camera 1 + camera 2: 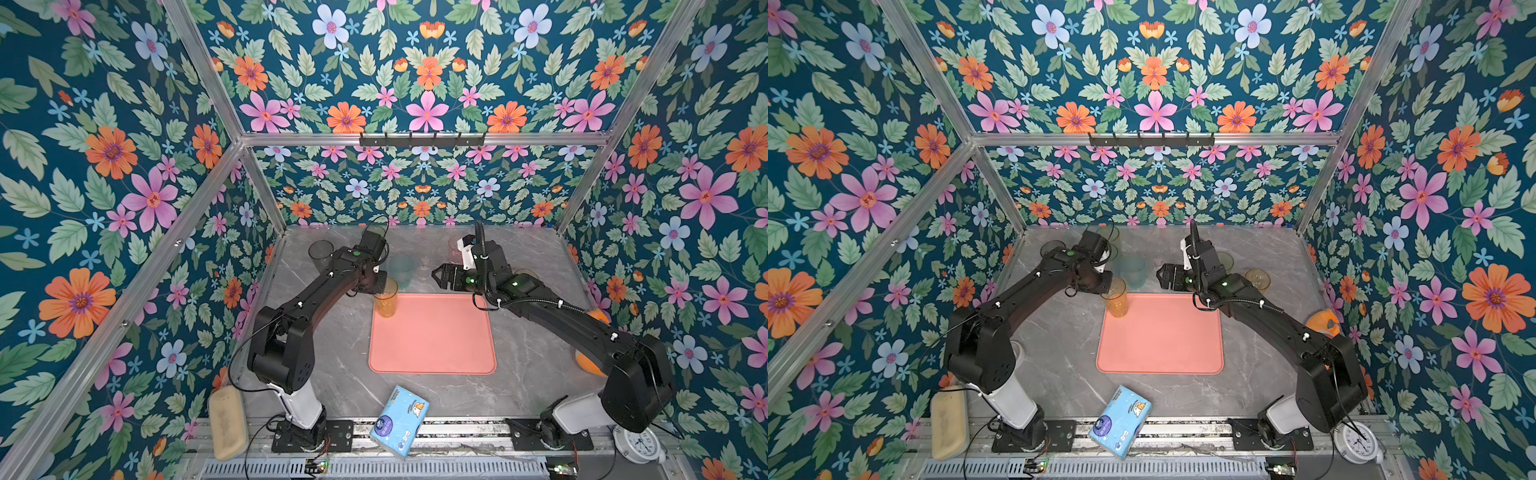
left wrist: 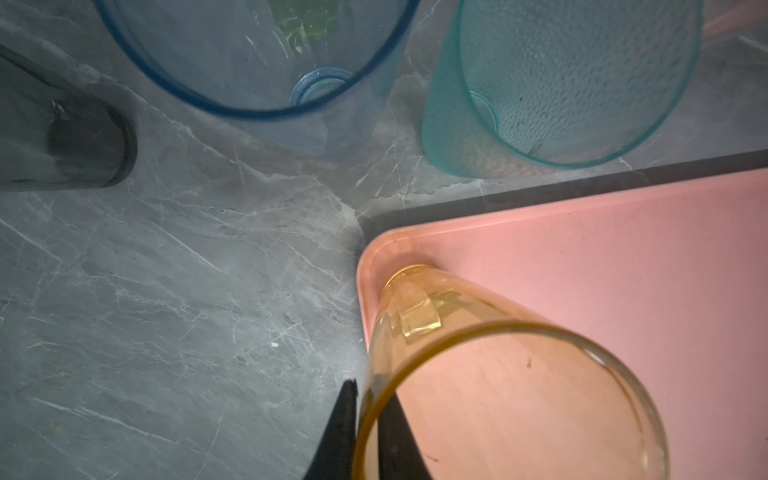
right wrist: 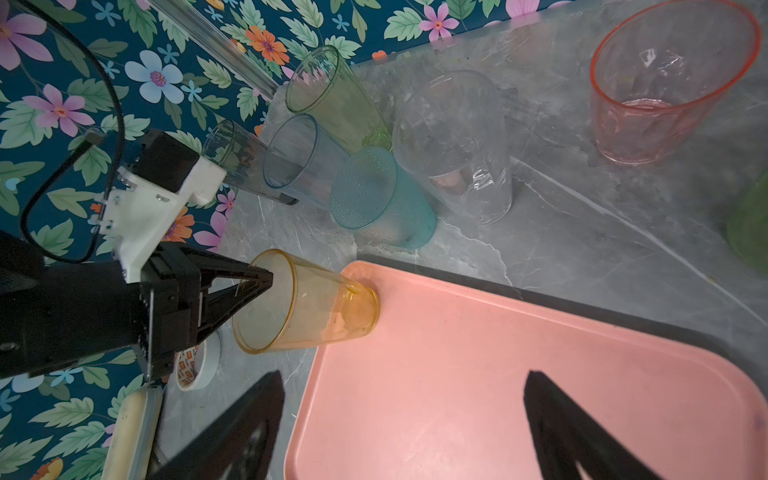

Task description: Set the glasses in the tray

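The tall amber glass stands upright in the far left corner of the salmon-pink tray. My left gripper is shut on its rim, one finger inside and one outside. Above the tray's far edge my right gripper hangs open and empty. More glasses stand on the table behind the tray: grey, blue, teal, tall green, clear, pink and a short amber one.
A blue tissue pack lies at the table's front edge. A beige block sits front left, a white clock front right and an orange object beside the right arm. A tape roll lies left of the tray.
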`<action>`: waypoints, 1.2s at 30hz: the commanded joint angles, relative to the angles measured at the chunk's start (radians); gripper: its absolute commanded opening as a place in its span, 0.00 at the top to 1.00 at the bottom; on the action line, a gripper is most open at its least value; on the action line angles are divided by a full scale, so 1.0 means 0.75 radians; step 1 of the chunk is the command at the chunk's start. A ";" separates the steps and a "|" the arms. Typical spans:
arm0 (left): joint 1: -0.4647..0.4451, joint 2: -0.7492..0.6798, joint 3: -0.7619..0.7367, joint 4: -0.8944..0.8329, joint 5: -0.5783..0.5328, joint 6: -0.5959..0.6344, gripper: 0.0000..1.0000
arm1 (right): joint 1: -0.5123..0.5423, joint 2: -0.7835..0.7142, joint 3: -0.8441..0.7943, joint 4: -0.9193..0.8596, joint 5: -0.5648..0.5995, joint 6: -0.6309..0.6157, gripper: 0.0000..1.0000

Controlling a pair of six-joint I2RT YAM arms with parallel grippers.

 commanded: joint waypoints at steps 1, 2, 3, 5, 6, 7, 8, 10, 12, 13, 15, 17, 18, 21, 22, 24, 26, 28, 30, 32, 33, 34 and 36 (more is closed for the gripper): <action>0.000 0.001 0.013 -0.010 0.015 0.004 0.82 | 0.001 0.003 0.009 -0.003 0.003 -0.002 0.08; 0.000 -0.002 0.016 -0.010 0.014 0.003 0.81 | 0.001 0.002 0.011 -0.003 0.003 -0.004 0.08; 0.000 -0.005 0.020 -0.010 0.014 0.002 0.79 | 0.001 0.004 0.012 -0.003 0.003 -0.007 0.08; 0.000 -0.011 0.025 -0.006 0.019 0.002 0.74 | 0.000 0.005 0.014 -0.003 -0.002 -0.015 0.08; 0.000 -0.015 0.028 -0.004 0.020 0.003 0.72 | 0.001 0.005 0.015 -0.001 -0.006 -0.016 0.08; 0.000 -0.016 0.030 -0.003 0.016 0.002 0.71 | 0.001 0.004 0.016 -0.001 -0.010 -0.019 0.08; 0.000 -0.017 0.038 -0.005 0.009 0.001 0.70 | 0.000 0.004 0.016 -0.001 -0.014 -0.021 0.08; 0.000 -0.022 0.050 -0.013 -0.003 0.000 0.68 | 0.000 0.002 0.016 0.001 -0.020 -0.025 0.08; 0.000 -0.028 0.061 -0.015 -0.013 0.000 0.66 | 0.001 0.000 0.016 -0.001 -0.021 -0.027 0.08; 0.001 -0.028 0.071 -0.019 -0.017 0.000 0.65 | 0.001 -0.002 0.016 -0.001 -0.022 -0.029 0.08; 0.001 -0.034 0.089 -0.032 -0.028 -0.001 0.63 | 0.001 -0.004 0.014 -0.001 -0.022 -0.030 0.08; 0.002 -0.039 0.109 -0.034 -0.035 -0.002 0.61 | 0.001 -0.008 0.012 -0.001 -0.024 -0.033 0.08; 0.002 -0.044 0.120 -0.034 -0.039 -0.002 0.59 | 0.000 -0.009 0.012 -0.001 -0.026 -0.034 0.08; 0.005 -0.058 0.153 -0.078 -0.049 0.000 0.58 | 0.000 -0.013 0.009 -0.001 -0.034 -0.042 0.08; 0.008 -0.062 0.167 -0.079 -0.052 0.000 0.58 | 0.000 -0.016 0.007 -0.002 -0.036 -0.042 0.08; 0.014 -0.075 0.194 -0.083 -0.056 -0.003 0.56 | 0.001 -0.022 0.004 0.003 -0.039 -0.043 0.08; 0.021 -0.081 0.225 -0.086 -0.065 -0.008 0.55 | 0.000 -0.030 -0.003 0.011 -0.042 -0.043 0.08; 0.033 -0.085 0.260 -0.087 -0.083 -0.016 0.55 | 0.000 -0.040 -0.012 0.021 -0.044 -0.042 0.08; 0.050 -0.086 0.292 -0.088 -0.097 -0.026 0.55 | 0.001 -0.049 -0.019 0.024 -0.045 -0.043 0.08; 0.075 -0.089 0.321 -0.088 -0.108 -0.038 0.54 | 0.001 -0.057 -0.023 0.022 -0.044 -0.043 0.08; 0.091 -0.087 0.339 -0.084 -0.112 -0.045 0.53 | 0.001 -0.059 -0.025 0.025 -0.042 -0.044 0.08; 0.109 -0.087 0.353 -0.081 -0.119 -0.053 0.53 | 0.001 -0.063 -0.027 0.025 -0.042 -0.044 0.08; 0.149 -0.091 0.372 -0.064 -0.129 -0.068 0.52 | -0.001 -0.068 -0.031 0.025 -0.044 -0.045 0.08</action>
